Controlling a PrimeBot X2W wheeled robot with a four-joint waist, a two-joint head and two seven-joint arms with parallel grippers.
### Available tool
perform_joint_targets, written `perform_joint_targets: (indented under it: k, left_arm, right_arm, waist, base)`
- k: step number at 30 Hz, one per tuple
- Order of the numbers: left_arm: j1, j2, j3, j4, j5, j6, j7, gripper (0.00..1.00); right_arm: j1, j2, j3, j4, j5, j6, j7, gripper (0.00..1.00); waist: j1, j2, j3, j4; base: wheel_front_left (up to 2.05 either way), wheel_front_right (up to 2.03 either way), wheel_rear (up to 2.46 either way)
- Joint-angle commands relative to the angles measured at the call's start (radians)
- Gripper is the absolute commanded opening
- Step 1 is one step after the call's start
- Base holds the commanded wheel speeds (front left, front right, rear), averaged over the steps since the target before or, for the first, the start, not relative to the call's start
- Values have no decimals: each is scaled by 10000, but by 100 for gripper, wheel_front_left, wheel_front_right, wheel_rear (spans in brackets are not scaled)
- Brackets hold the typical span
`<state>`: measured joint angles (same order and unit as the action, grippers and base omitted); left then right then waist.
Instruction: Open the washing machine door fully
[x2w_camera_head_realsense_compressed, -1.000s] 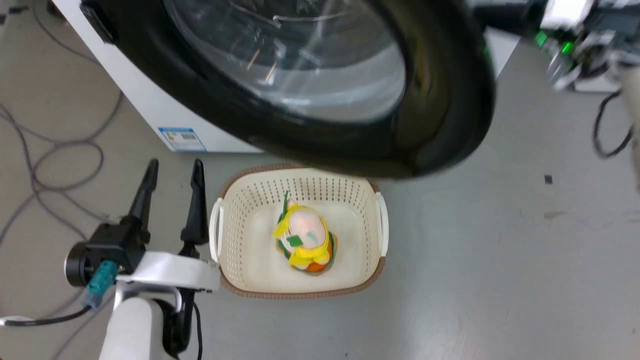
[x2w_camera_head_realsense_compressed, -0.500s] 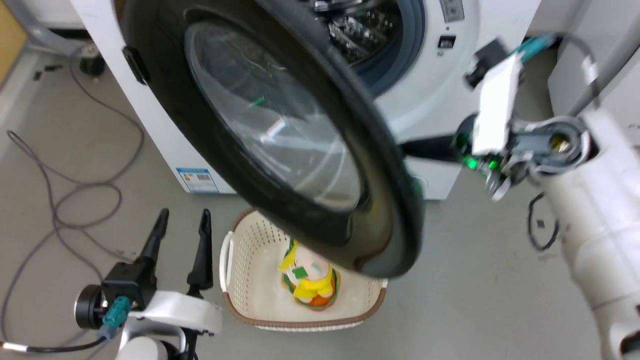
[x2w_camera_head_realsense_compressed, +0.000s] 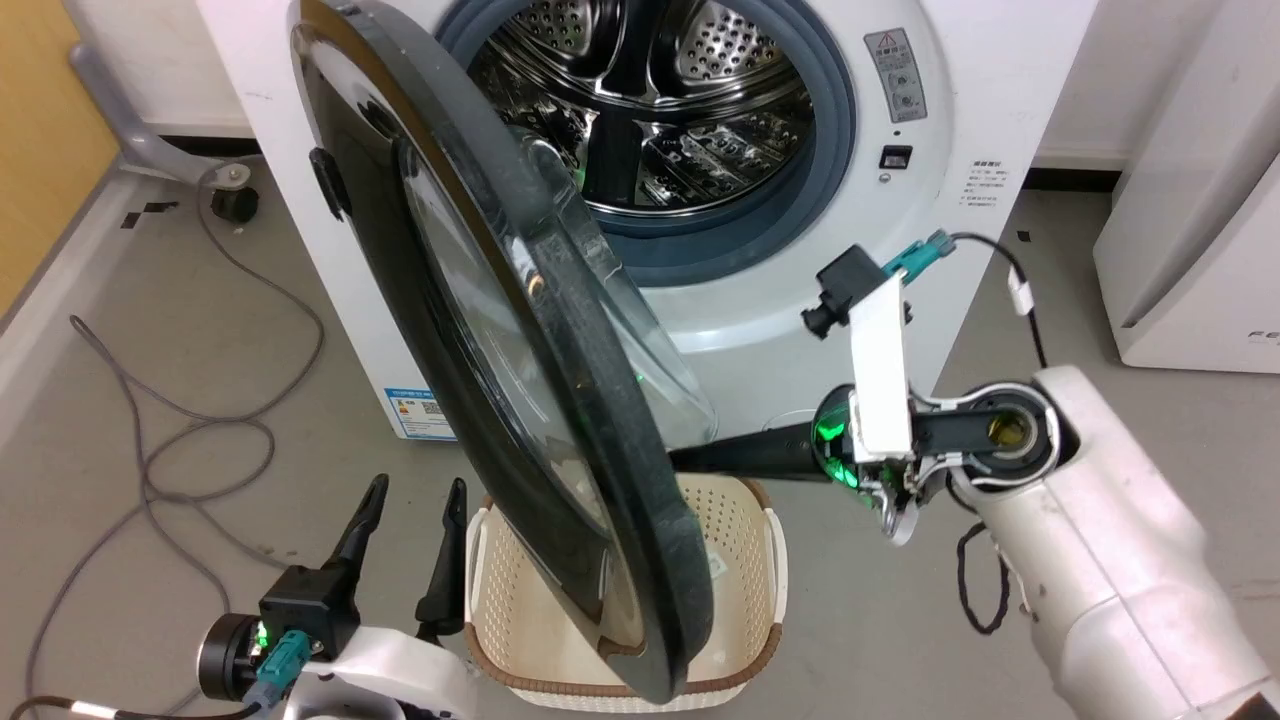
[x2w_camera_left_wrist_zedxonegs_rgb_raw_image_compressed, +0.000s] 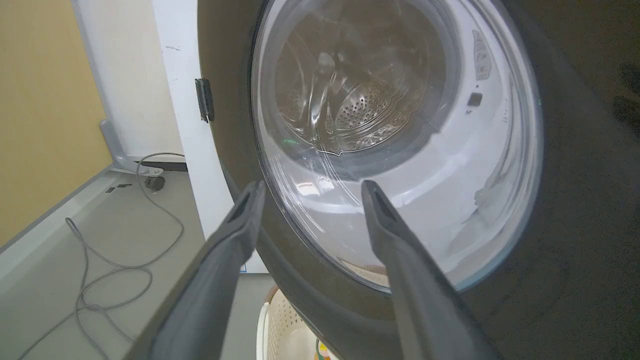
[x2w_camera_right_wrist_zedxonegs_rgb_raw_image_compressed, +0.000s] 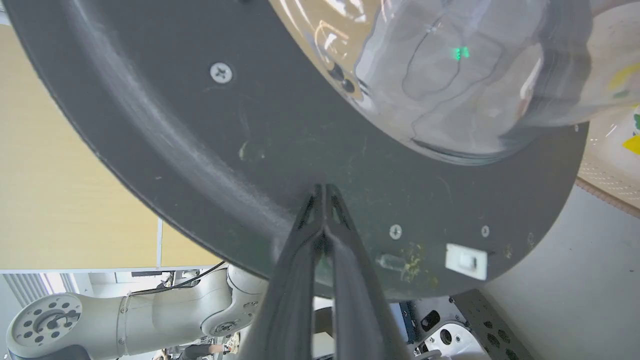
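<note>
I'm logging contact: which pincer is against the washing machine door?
The right pincer, shut, tips on the dark grey back of the door; the left pincer stands open.

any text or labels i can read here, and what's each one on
"FE", cut off at the picture's edge: on the white appliance.
Blue label, low on the washing machine: too small to read.
Grey warning sticker beside its mouth: too small to read.

Left gripper points up at lower left, fingers spread wide; right gripper reaches leftward, fingers pressed together, right arm bent behind it.
</note>
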<state>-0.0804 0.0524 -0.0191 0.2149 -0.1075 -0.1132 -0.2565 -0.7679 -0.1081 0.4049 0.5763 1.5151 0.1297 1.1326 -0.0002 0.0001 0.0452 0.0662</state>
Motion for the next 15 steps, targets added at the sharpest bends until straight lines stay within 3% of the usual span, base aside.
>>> perform_joint_targets:
  k: [1, 7, 8, 9, 10, 11, 15]
  left_arm:
    - [95, 7, -44, 44, -21, 44, -53, 100]
    - [127, 3, -182, 150, -12, 37, -53, 100]
    - [123, 3, -200, 165, -14, 37, -53, 100]
    - [123, 3, -200, 165, -14, 37, -53, 100]
    - [114, 2, -209, 180, -18, 36, -53, 100]
    - [106, 2, -221, 202, -20, 39, -53, 100]
    - [115, -2, -261, 227, -59, 88, -53, 100]
  right_arm:
    - [300, 102, 18, -146, 49, 10, -15, 0]
    - [837, 264, -187, -656, 104, 10, -550, 2]
    - [952, 283, -261, -752, 111, 10, -718, 35]
    - [952, 283, -261, -752, 111, 10, -718, 35]
    - [1070, 298, -351, -882, 118, 10, -908, 75]
    - [1199, 311, -474, -1037, 127, 10, -1148, 100]
    - [1782, 345, -1196, -1757, -144, 10, -2831, 100]
  waist:
    - [2, -1, -37, 20]
    - [2, -1, -139, 8]
    - [2, -1, -151, -7]
    - [2, -1, -151, -7]
    - [2, -1, -156, -25]
    - [2, -1, -177, -42]
    - [2, -1, -236, -152]
  base:
    - [0, 0, 0]
    - [0, 0, 0]
    - [0, 0, 0]
    - [0, 0, 0]
    - [0, 0, 0]
    - [0, 0, 0]
    - [0, 0, 0]
